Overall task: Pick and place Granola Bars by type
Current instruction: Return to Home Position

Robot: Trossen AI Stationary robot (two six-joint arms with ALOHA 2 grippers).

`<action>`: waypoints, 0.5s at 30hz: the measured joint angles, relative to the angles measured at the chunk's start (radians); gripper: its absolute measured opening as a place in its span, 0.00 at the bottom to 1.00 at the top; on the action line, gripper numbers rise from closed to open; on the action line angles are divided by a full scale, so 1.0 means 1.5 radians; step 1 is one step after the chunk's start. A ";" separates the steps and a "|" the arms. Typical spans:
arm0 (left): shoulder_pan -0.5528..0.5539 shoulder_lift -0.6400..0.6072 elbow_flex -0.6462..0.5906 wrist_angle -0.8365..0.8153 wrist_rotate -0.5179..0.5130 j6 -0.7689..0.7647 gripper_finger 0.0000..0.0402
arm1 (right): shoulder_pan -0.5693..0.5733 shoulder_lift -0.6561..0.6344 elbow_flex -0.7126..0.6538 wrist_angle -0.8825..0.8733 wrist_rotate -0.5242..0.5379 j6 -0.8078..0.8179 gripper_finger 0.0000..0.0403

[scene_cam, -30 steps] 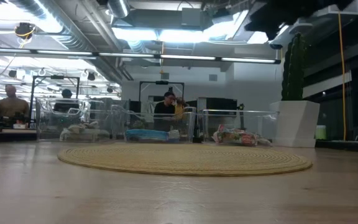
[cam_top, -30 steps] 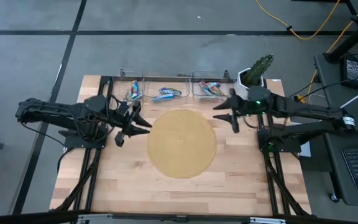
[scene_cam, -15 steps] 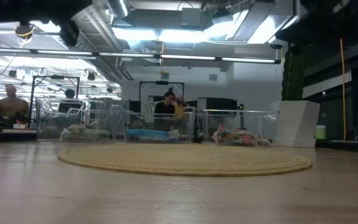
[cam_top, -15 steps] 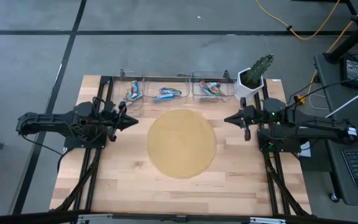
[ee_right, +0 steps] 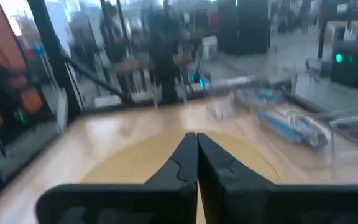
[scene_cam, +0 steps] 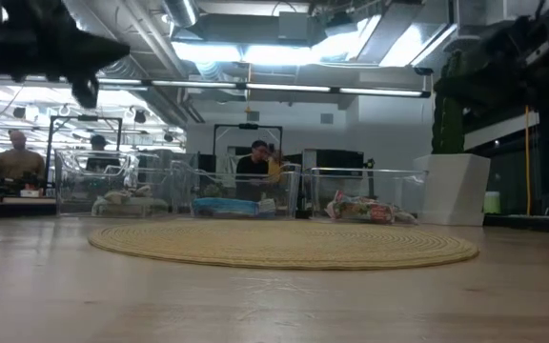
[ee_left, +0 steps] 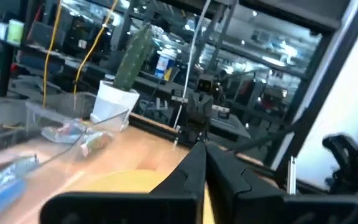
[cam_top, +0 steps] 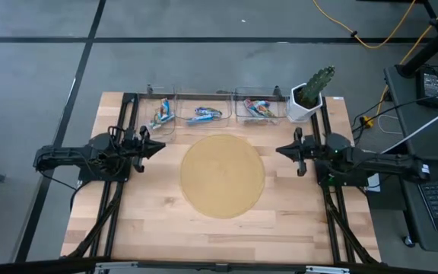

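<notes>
The granola bars lie in three clear bins along the table's far edge: white and blue ones in the left bin (cam_top: pixel 163 113), blue ones in the middle bin (cam_top: pixel 204 114), multicoloured ones in the right bin (cam_top: pixel 258 108). My left gripper (cam_top: pixel 160 147) is shut and empty, left of the round tan mat (cam_top: pixel 223 176). My right gripper (cam_top: pixel 280 150) is shut and empty, right of the mat. Both hang above the table. The left wrist view shows my left fingers (ee_left: pixel 205 163) together; the right wrist view shows my right fingers (ee_right: pixel 194 152) together.
A white pot with a green cactus (cam_top: pixel 310 95) stands at the far right, beside the right bin. The arms' dark frames run down both sides of the table. Bare wood lies in front of the mat (cam_top: pixel 219 236).
Both grippers have drawn back from the mat, the left toward the table's left edge, the right toward its right edge. Both have gone from open to shut. The bars and bins have stayed where they were.
</notes>
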 joint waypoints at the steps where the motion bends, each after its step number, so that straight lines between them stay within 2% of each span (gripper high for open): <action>1: 0.004 0.003 -0.011 0.010 -0.004 -0.011 0.01 | 0.000 -0.010 -0.020 0.034 0.000 0.013 0.01; 9: 0.022 0.012 -0.025 -0.051 -0.033 -0.044 0.01 | -0.001 -0.070 -0.022 0.036 0.017 -0.006 0.00; 15: 0.022 0.016 -0.025 -0.049 -0.036 0.010 0.01 | -0.001 -0.116 -0.022 -0.005 0.017 -0.052 0.00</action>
